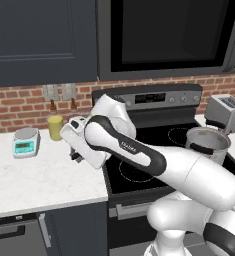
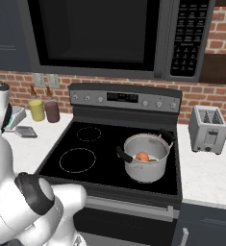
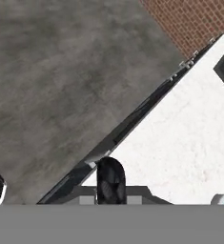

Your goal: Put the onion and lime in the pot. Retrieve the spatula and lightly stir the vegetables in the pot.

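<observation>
The steel pot (image 2: 148,178) stands on the front right burner of the stove, and it also shows in the left base view as the pot (image 1: 207,142). Inside it lie the orange-tan onion (image 2: 142,156) and, right beside it, a sliver of the green lime (image 2: 153,160). My gripper (image 1: 77,156) hangs low over the white counter just left of the stove. In the hand view the gripper (image 3: 111,185) has its fingertips apart. The spatula (image 2: 26,131) shows its silver head sticking out beside my hand at the counter. Its handle is hidden by the hand.
A kitchen scale (image 1: 26,142) and a yellow cup (image 1: 55,127) stand on the counter to the left. A dark red cup (image 2: 52,111) is by the wall. A toaster (image 2: 208,129) sits right of the stove. The microwave (image 2: 109,36) hangs overhead.
</observation>
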